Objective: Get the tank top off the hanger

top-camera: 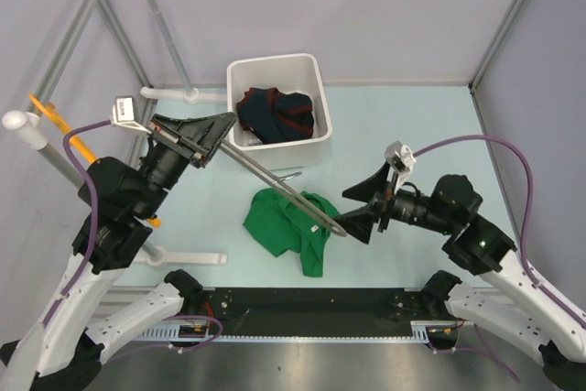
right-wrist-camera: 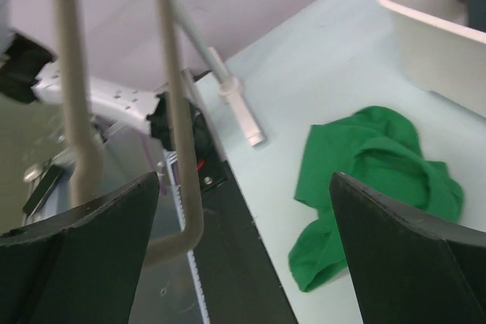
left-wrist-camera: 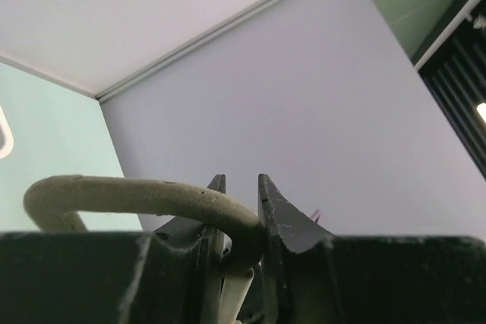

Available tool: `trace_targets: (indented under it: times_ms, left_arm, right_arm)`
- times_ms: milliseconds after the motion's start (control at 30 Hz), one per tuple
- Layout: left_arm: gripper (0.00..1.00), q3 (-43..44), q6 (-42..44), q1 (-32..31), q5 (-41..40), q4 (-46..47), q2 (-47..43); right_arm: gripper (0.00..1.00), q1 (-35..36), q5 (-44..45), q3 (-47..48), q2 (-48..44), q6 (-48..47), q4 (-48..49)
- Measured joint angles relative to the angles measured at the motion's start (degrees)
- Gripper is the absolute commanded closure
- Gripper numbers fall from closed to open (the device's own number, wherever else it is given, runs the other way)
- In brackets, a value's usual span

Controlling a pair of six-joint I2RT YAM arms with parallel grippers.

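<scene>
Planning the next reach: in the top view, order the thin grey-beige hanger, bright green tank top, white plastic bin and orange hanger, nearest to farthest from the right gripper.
1. Grey-beige hanger: tip at the right gripper, jaws open.
2. Green tank top: table, just left.
3. White bin: far centre.
4. Orange hanger: far left.

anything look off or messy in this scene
The bright green sleeveless tank top lies crumpled in a heap on the pale table, off the thin grey-beige hanger, which slants bare through the air, clamped in the left gripper, its far end at the open right gripper. Nothing looks damaged.
</scene>
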Motion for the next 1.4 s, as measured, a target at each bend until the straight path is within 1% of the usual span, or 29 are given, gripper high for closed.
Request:
trace_targets:
  times_ms: [167,233,300,367,533,733,900,1133,1167,1200,1300,1400]
  left_arm:
    - [1.0,-0.2,-2.84,0.0,-3.19,-1.14,-1.62]
    - [1.0,-0.2,-3.78,0.0,-3.85,-1.44,-1.66]
    - [1.0,-0.2,-4.35,0.0,-4.39,-1.88,-1.62]
    - [1.0,-0.2,-4.83,0.0,-5.22,-2.47,-1.6]
    - [1.0,-0.2,-5.51,0.0,-5.92,-2.78,-1.4]
    - [1.0,-0.2,-5.51,0.0,-6.69,-3.15,-1.27]
    - [1.0,-0.2,-5.44,0.0,-7.43,-3.15,-1.11]
    - [1.0,-0.2,-5.42,0.0,-7.85,-3.19,-0.72]
    - [1.0,-0.2,-5.44,0.0,-7.93,-3.19,-0.74]
    - [1.0,-0.2,-5.44,0.0,-8.0,-3.19,-0.74]
    - [1.0,-0.2,-5.49,0.0,-8.13,-3.19,-0.76]
    - [1.0,-0.2,-5.57,0.0,-8.28,-3.19,-0.87]
  right_arm:
    - [0.0,3.41,-0.37,-1.11,-5.49,-1.07,1.22]
    - [0.0,3.8,1.44,-1.03,-6.78,-1.42,1.44]
    - [0.0,3.96,5.29,-0.04,-7.28,-2.08,-0.07]
    - [0.0,3.91,6.21,0.92,-7.17,-2.84,-0.57]
    - [0.0,4.07,2.89,3.63,-5.03,-3.3,-0.09]
    - [0.0,4.35,4.46,3.72,-5.46,-3.65,-0.68]
    - [0.0,4.44,1.66,4.35,-5.97,-3.45,-0.22]
    - [0.01,4.55,0.94,7.06,-5.57,-4.11,-2.71]
    - [0.02,4.55,0.72,7.15,-5.31,-4.09,-2.6]
    - [0.1,4.59,0.31,7.15,-5.01,-4.07,-2.62]
    - [0.22,4.81,-0.5,6.12,-3.28,-3.78,-1.22]
    - [0.24,5.81,-0.61,3.63,-1.27,-2.64,0.92]
